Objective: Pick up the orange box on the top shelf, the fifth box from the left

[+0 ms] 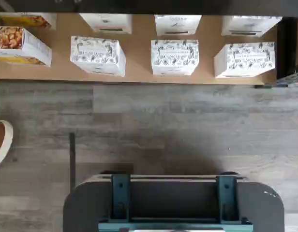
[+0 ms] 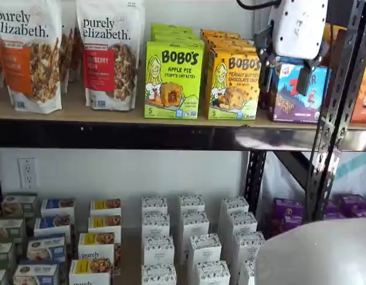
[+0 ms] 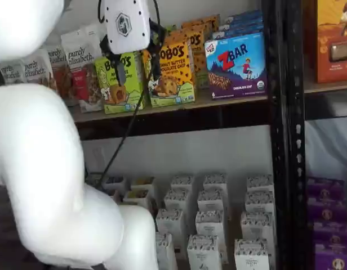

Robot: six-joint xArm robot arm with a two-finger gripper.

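The orange box (image 2: 233, 83) reads "Bobo's Peanut Butter Chocolate Chip" and stands upright at the front of the top shelf (image 2: 141, 135), with more like it behind. It also shows in a shelf view (image 3: 172, 70), on the shelf's tan board (image 3: 179, 107). It stands between a lime-green Bobo's box (image 2: 173, 80) and a blue ZBar box (image 2: 299, 92). My gripper (image 3: 138, 70) hangs in front of the shelf at box height, apart from the boxes. Its black fingers show a gap and hold nothing. It also shows in a shelf view (image 2: 285, 71). The wrist view does not show the orange box.
Purely Elizabeth granola bags (image 2: 109, 53) stand left of the Bobo's boxes. A black perforated upright (image 2: 334, 113) stands right of the ZBar box. Several white patterned boxes (image 1: 174, 57) fill the lower shelf. The dark mount with teal brackets (image 1: 173, 203) is over grey floor.
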